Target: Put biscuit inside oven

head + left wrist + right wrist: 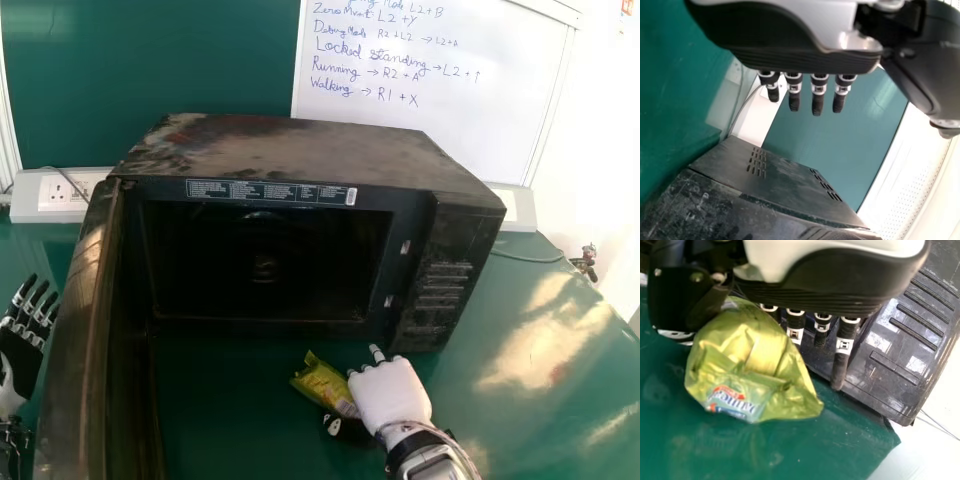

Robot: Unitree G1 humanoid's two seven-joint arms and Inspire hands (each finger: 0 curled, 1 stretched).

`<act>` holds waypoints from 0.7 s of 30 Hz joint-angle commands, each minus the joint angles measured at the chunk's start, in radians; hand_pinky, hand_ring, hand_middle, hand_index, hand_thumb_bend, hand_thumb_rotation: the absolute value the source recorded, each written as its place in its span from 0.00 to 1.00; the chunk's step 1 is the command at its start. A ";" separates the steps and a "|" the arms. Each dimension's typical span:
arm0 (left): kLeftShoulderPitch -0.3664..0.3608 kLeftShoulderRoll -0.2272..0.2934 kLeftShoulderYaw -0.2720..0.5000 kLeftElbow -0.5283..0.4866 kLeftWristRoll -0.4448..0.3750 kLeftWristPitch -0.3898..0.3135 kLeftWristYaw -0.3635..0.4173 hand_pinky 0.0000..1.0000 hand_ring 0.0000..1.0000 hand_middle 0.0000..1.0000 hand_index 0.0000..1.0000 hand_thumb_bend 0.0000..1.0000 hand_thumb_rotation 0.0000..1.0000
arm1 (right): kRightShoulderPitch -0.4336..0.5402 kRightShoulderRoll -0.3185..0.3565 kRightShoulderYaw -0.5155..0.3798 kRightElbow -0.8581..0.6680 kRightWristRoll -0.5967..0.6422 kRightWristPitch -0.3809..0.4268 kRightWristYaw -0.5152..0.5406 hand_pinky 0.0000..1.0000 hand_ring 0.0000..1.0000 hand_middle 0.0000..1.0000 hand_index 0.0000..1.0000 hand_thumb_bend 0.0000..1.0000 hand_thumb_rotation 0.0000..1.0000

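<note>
Oven [300,150] is open: door [85,330] swung out on the left side, reaching toward the near edge, so the way into the cavity [260,270] is unblocked. Biscuit packet [325,385] is outside, near side of the oven, in front of the right part of the opening. Right hand [392,395] is next to it, fingers straight and not closed on it, packet on the hand's left. Left hand [20,350] idle at far left, past the door, fingers straight and slightly apart, holding nothing.

Progress: door open done, grasp not done yet; call it less than halfway. Left to do: grasp the packet, get it up over the oven's front lip, carry it far enough in, let go, bring the hand out empty. Shutting the door isn't named in the task, so probably optional. No insertion so far, packet is fully outside. Can't tell whether its lower end touches the table [240,400].
</note>
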 commanded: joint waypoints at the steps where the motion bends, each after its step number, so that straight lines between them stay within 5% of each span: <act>1: 0.025 -0.043 -0.012 0.029 -0.002 -0.006 -0.003 0.00 0.66 0.74 0.90 0.19 0.14 | 0.012 0.010 -0.004 0.014 0.001 0.000 0.002 0.56 0.64 0.69 0.71 0.74 0.17; 19: 0.017 -0.039 -0.007 0.050 -0.007 -0.010 -0.022 0.00 0.66 0.74 0.91 0.13 0.11 | 0.014 0.033 -0.044 0.022 0.076 0.002 -0.102 0.41 0.47 0.55 0.68 0.76 0.09; 21: 0.015 -0.037 -0.005 0.056 -0.007 -0.011 -0.027 0.00 0.66 0.74 0.92 0.12 0.10 | 0.012 0.036 -0.048 0.026 0.078 0.003 -0.128 0.38 0.43 0.50 0.68 0.61 0.02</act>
